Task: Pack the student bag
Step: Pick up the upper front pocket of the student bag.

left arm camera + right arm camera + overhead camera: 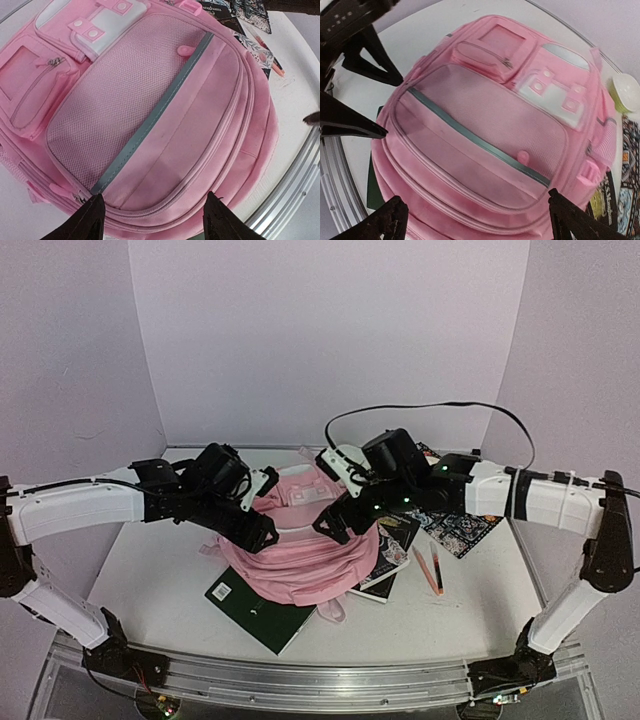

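I have both tools over the student bag (300, 560), which lies front-up directly beneath them. My left gripper (157, 220) is released, fingers spread, with the bag's zipped edge below the gap. My right gripper (480, 222) is released too, spread wide above the same panel. I cannot tell whether any tip touches the fabric. A green notebook (258, 602) sticks out from under the bag below the left tool. Two pens (426, 570) lie outboard of the right one.

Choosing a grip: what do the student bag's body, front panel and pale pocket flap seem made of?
Student bag body: soft matte pink woven fabric, probably synthetic; it creases and sags. Front panel: pink mesh; fine grid texture shows. Pocket flap: smoother whitish material, perhaps coated fabric; no weave visible.
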